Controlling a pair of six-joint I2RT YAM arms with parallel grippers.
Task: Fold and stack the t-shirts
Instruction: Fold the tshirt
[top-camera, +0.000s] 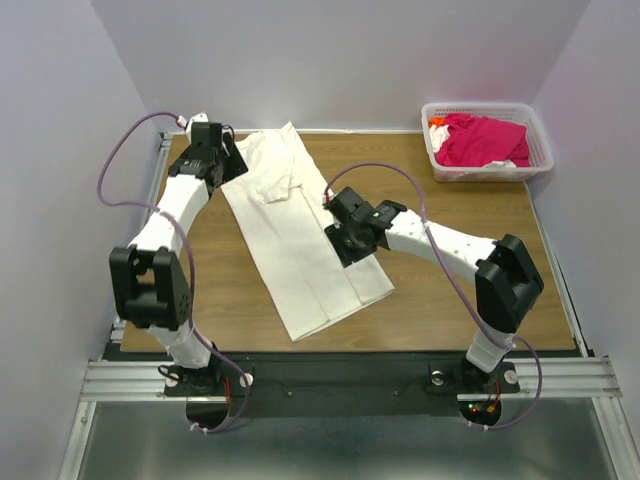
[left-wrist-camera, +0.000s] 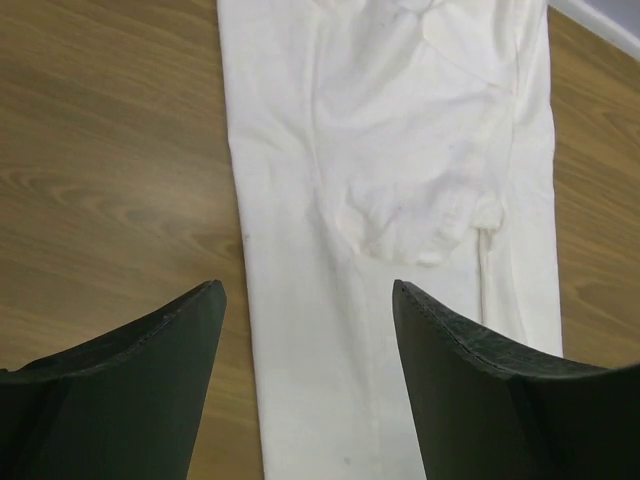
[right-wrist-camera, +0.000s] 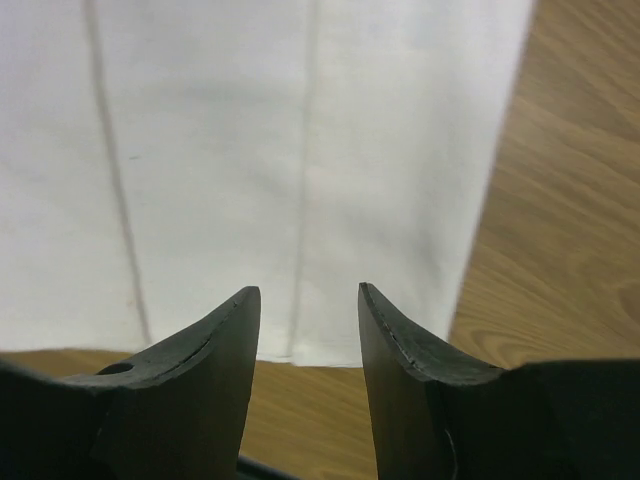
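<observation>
Shirt number one, partway there: large off-white short-sleeved cloth t-shirt (top-camera: 300, 235) down flat on the brown wooden tabletop (top-camera: 460, 290), sides turned in, one sleeve laid over the chest, stretched out as a long narrow strip slanting from the far left toward the middle. Lengthwise folds done, by the look of the doubled edges and straight creases. No crosswise fold yet: collar end far, hem end near, full length out.

Left gripper (left-wrist-camera: 305, 295) up over the sleeve end, black jaws spread wide, nothing between them, cloth and bare wood in view below. Right gripper (right-wrist-camera: 310, 292) over the lower half by the strip's right edge, jaws moderately apart, empty as well, a straight cloth edge and bare wood right at the tips.

Left to do, at a guess: hem up toward collar, once or twice, then set aside. After that, shirt number two: bright magenta-pink t-shirt (top-camera: 485, 140), crumpled in the white plastic lattice basket (top-camera: 540, 125) at the far right corner, well apart from the strip, waiting. Something white and a scrap of orange in there beside it, too small to name. No stack anywhere yet.

In the way: mostly the right arm (top-camera: 445, 245) itself, reaching across and hiding a little of the strip's edge from overhead.
</observation>
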